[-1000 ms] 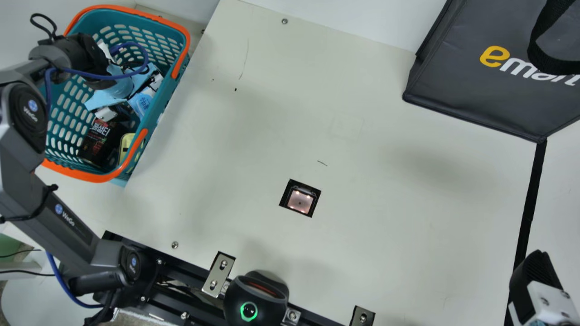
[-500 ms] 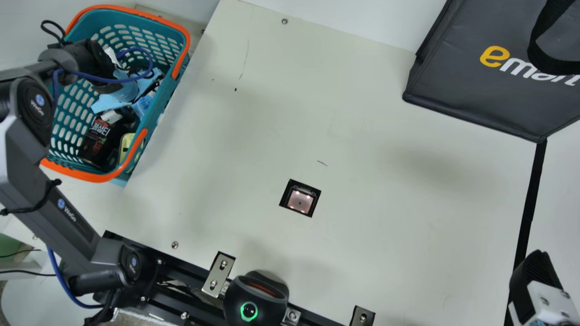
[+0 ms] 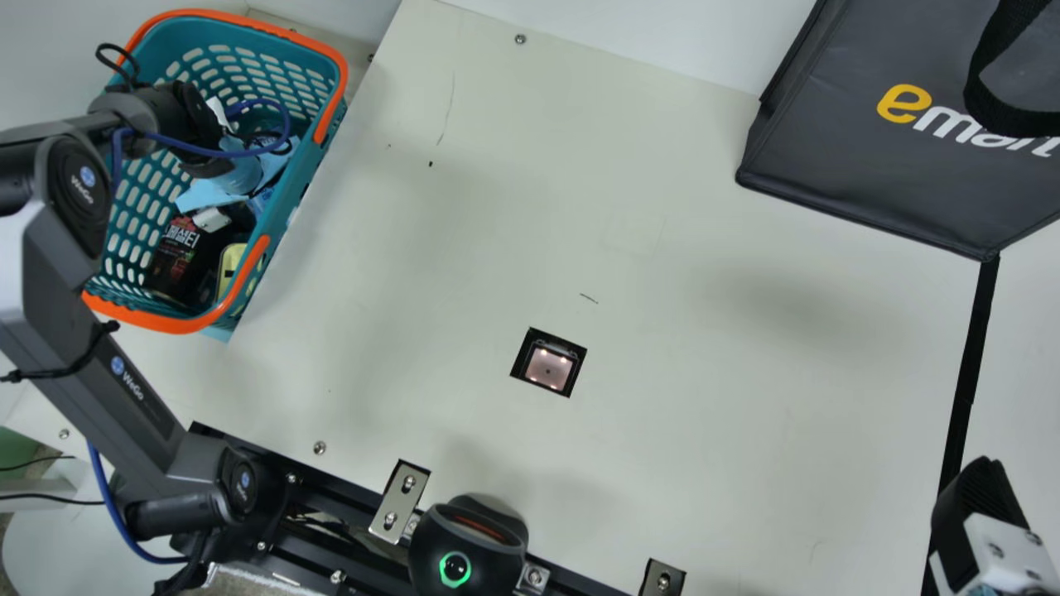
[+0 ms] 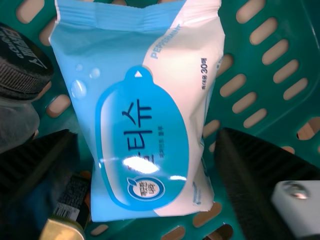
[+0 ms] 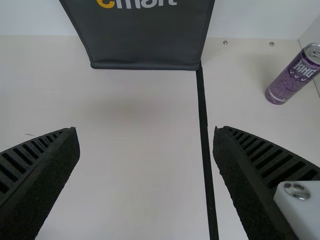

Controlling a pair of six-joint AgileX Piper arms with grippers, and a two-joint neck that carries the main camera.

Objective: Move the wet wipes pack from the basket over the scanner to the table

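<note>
Left end effector (image 3: 199, 128): down at the basket (image 3: 166, 321), fingers spread wide
Wet wipes pack (image 4: 142, 120): inside the basket, lying between those two spread fingers, printed face towards them
Dark-lidded jar (image 4: 22, 65): near the pack, by one finger of the left end effector
Scanner (image 3: 548, 366): set in the tabletop (image 3: 704, 430), between the two end effectors, well apart from both
Right end effector (image 3: 979, 507): at the tabletop's far side from the basket, fingers spread
Dark bag (image 3: 853, 157): out ahead of the right end effector
</note>
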